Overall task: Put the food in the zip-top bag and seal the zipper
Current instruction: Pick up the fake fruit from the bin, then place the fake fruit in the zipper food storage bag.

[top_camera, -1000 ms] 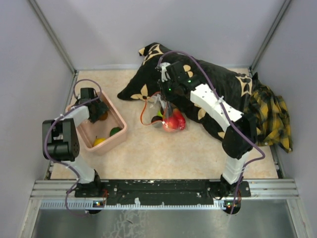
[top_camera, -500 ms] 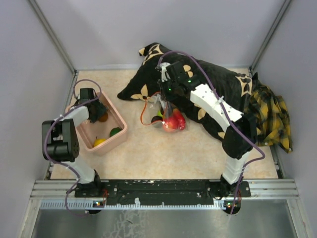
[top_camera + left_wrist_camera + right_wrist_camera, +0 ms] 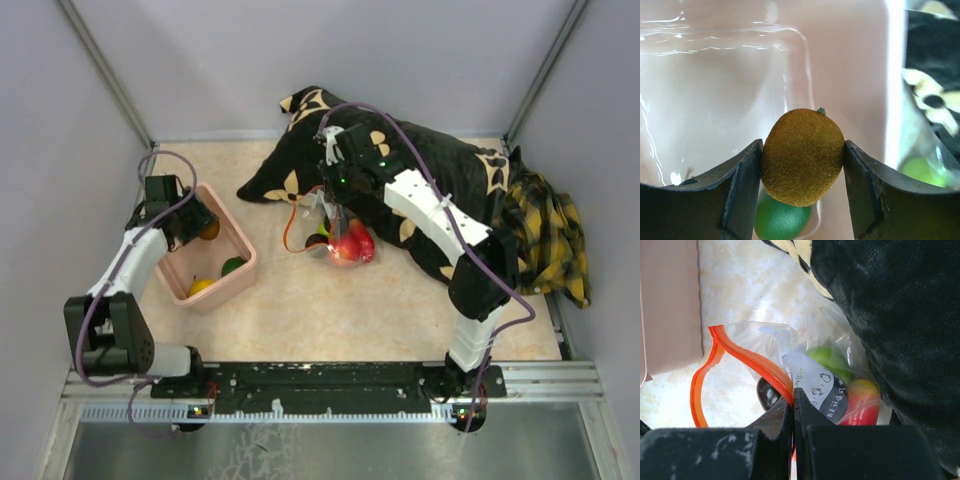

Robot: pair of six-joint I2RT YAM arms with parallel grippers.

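My left gripper (image 3: 802, 170) is shut on a brown fuzzy toy fruit (image 3: 802, 157) and holds it above the pink tub (image 3: 850, 60); in the top view the gripper (image 3: 192, 222) is over the tub's far corner. A green fruit (image 3: 782, 220) lies below it. My right gripper (image 3: 792, 400) is shut on the red-orange zipper strip (image 3: 740, 352) of the clear zip-top bag (image 3: 765, 340), holding its mouth open. The bag (image 3: 340, 245) holds red, green, yellow and dark purple food. In the top view the right gripper (image 3: 327, 198) is at the bag's far edge.
The pink tub (image 3: 240, 275) at the left also holds a yellow fruit (image 3: 200, 286) and a green one (image 3: 232, 265). A black patterned cushion (image 3: 430, 170) lies behind the bag, against the right arm. A yellow plaid cloth (image 3: 545, 235) lies at the right wall.
My left arm has stretched out, its wrist shifting left and its elbow dropping toward the base, with the brown fruit now in the fingers. The right arm and bag have not moved.
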